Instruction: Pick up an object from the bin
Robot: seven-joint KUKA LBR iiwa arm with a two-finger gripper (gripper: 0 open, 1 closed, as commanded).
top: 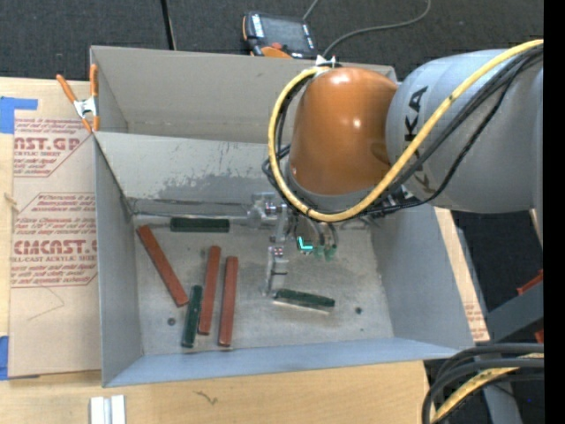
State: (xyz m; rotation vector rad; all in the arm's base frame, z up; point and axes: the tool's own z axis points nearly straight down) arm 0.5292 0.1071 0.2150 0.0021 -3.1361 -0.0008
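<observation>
My gripper point(276, 276) hangs below the orange wrist cover, low over the bin floor right of the middle. Its tip is just above the left end of a dark green flat stick point(304, 300), which lies almost level on the floor; whether it touches the stick I cannot tell. A second dark green stick point(199, 225) lies to the left against the foot of the back wall. Nothing shows in the gripper.
On the left half of the floor lie three red-brown sticks point(161, 265) point(210, 290) point(228, 300) and one more dark green stick point(192, 316). The arm and its cover hang over the bin's right back part.
</observation>
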